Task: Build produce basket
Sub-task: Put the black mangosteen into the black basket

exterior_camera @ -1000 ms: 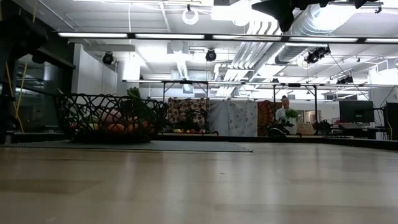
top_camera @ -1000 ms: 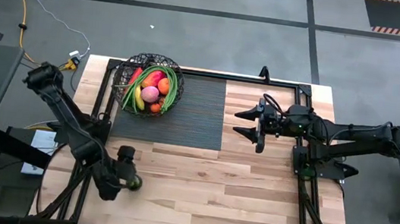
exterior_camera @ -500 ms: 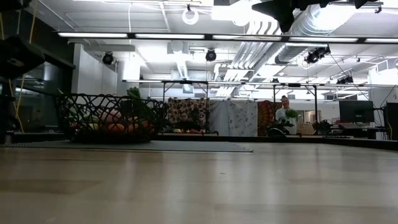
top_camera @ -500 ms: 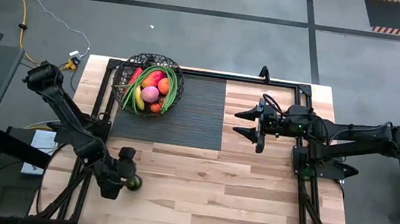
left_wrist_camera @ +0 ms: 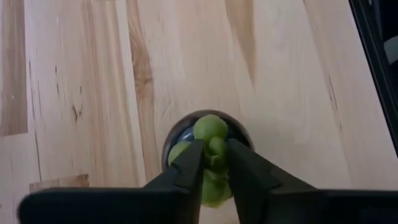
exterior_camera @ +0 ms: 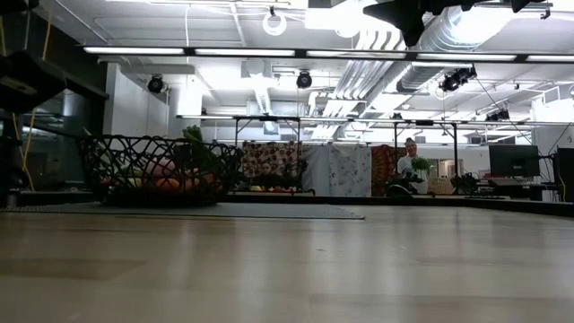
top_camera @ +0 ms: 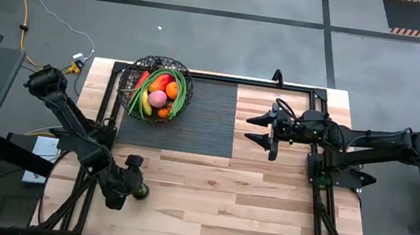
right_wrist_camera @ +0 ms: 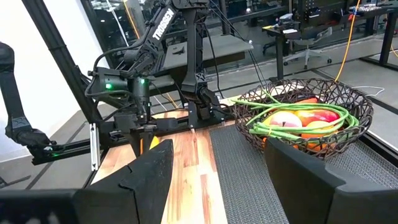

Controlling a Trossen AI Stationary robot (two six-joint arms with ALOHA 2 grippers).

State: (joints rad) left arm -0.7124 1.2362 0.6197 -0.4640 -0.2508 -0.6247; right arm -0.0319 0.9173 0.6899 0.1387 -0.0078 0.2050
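- Jaws of your left gripper (left_wrist_camera: 211, 163) clamp a green fruit (left_wrist_camera: 210, 144) low over the worktop (top_camera: 263, 204).
- Your right gripper (top_camera: 261, 129) waits, jaws wide.
- Basket (top_camera: 155, 88) sits filled on the mat (top_camera: 201, 120).

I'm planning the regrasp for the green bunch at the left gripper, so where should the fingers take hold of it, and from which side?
Judging by the left wrist view, come straight down from above and close across the narrow middle of the green bunch. It sits on something dark and round above the bare wooden table, lumpy and longer than wide, so its waist fits between the fingers. The left gripper already straddles it there.
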